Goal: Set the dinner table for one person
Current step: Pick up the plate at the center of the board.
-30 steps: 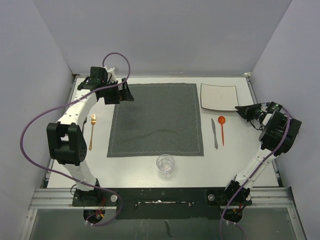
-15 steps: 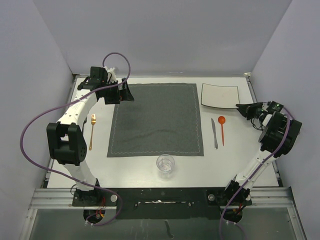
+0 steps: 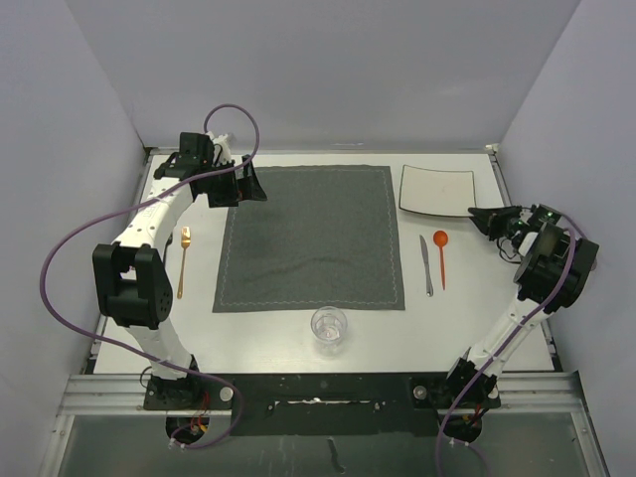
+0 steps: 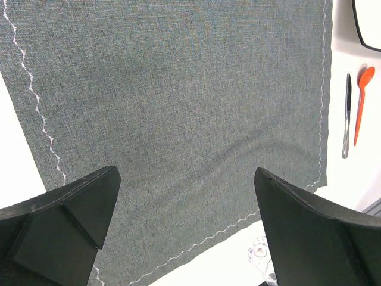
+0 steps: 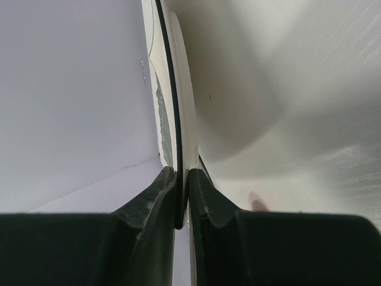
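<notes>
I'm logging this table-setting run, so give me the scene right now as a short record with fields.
left gripper: open, over the far left corner of the placemat, holding nothing
right gripper: shut on the rim of the white plate, at its near right corner
placemat: flat in the middle of the dinner table
fork: left of the placemat
knife, orange spoon: side by side, right of the placemat
glass: just off the placemat's near edge

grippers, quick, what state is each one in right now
left gripper: open, empty, above the placemat
right gripper: shut on the rim of the white plate
</notes>
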Tool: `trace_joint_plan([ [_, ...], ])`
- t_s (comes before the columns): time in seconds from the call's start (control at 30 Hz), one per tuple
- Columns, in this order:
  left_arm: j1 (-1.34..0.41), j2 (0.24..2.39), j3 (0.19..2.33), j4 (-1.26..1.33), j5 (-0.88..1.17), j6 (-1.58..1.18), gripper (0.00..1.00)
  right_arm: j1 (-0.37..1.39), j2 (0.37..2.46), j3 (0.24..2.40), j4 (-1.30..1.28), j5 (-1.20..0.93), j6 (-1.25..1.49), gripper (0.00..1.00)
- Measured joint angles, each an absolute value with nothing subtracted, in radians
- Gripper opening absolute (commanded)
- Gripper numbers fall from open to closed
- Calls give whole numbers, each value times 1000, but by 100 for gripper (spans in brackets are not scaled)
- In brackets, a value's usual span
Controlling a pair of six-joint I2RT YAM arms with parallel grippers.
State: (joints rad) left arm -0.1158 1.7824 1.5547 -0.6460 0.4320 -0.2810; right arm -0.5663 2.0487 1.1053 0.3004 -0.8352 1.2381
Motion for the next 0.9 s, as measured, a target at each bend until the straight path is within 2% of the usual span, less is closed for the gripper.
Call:
trace_joint_plan([
  [0.9, -116, 1782, 1555, -645, 451, -285, 98, -566, 2049, 1004, 542, -872, 1366, 0],
])
